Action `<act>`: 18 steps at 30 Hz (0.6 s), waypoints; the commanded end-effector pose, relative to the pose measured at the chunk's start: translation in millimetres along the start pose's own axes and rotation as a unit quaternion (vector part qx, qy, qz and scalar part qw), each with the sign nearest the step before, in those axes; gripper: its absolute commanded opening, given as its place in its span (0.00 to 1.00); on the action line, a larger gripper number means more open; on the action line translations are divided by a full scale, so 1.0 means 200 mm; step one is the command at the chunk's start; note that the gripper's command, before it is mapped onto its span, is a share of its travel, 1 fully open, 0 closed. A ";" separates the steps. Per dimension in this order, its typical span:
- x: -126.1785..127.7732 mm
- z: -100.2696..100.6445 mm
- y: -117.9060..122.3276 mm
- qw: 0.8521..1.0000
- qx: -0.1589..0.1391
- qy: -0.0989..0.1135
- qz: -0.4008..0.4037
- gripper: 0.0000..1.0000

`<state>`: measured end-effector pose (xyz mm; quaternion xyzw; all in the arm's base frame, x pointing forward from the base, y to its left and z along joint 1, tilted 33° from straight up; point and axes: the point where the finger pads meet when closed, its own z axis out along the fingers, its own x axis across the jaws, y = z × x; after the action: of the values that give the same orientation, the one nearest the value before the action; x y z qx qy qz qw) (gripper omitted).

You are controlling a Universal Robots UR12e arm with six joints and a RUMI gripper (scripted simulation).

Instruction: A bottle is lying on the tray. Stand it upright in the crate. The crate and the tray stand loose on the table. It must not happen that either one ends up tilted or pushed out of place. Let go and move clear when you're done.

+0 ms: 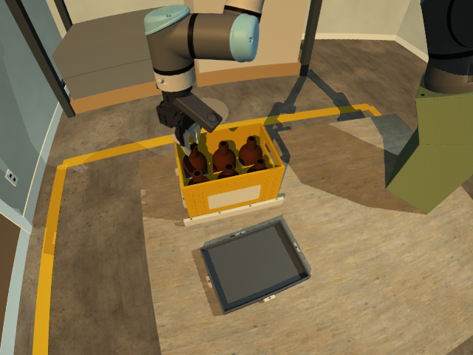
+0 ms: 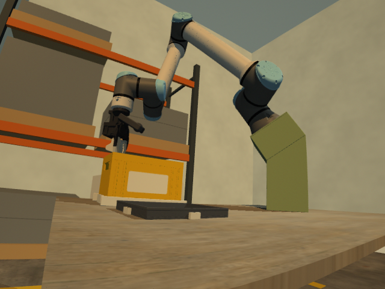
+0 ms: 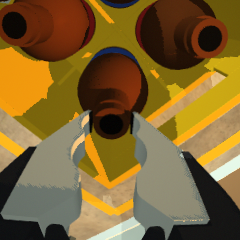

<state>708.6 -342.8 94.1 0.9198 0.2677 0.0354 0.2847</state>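
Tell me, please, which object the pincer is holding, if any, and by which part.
The pincer holds a brown bottle by its neck, just below the mouth.

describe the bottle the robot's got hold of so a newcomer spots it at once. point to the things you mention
Find the yellow crate (image 1: pixel 233 195) (image 2: pixel 142 180) behind the dark tray (image 1: pixel 253 267) (image 2: pixel 186 212). Among its brown bottles, look in the back row's left corner, top view. Only that bottle (image 1: pixel 195 162) (image 3: pixel 114 87) has its neck between the hand's (image 1: pixel 193 146) (image 2: pixel 120 152) (image 3: pixel 111 122) fingers.

Brown-grey arm joints, pale blue round caps, cream tubes, grey fingers
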 end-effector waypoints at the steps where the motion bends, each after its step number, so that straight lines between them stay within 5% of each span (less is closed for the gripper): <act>1: 0.00 0.01 0.00 1.000 -0.001 0.000 0.000 0.00; 18: 0.00 0.04 0.00 1.000 -0.001 0.000 0.000 0.00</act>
<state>710.2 -346.5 88.1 0.9198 0.2677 0.0354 0.2847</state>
